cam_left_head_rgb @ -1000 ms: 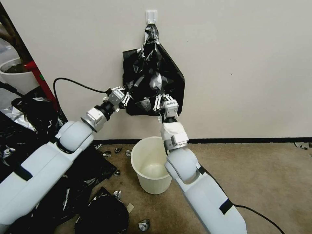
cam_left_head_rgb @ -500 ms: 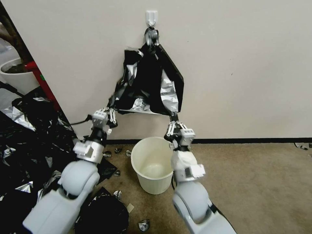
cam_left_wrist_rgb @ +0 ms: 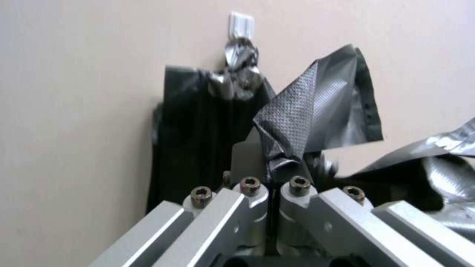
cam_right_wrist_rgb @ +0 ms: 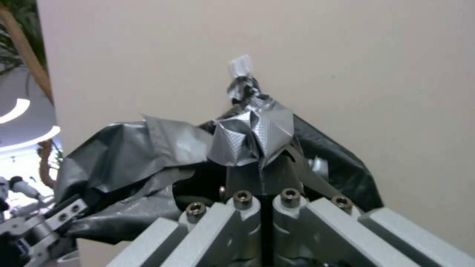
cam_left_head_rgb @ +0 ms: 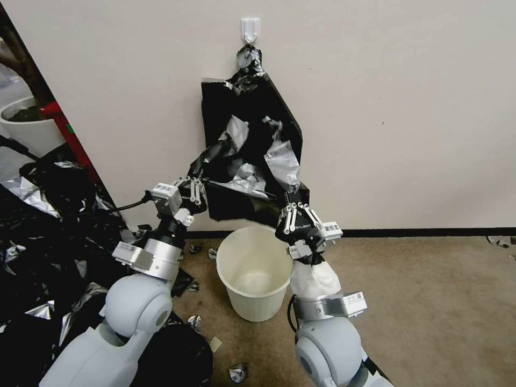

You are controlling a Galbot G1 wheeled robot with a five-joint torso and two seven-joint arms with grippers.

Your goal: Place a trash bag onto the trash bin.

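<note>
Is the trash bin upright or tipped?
Upright. The trash bin stands on its base on the carpet, its open mouth facing up, under the trash bag.

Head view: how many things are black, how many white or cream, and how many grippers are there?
Black: 3, the trash bag both grippers hold, the hanging sheaf, the film heap.
White or cream: 3, the trash bin, the wall hook, the plant pot.
Grippers: 2, left gripper, right gripper.
Total: 8.
</note>
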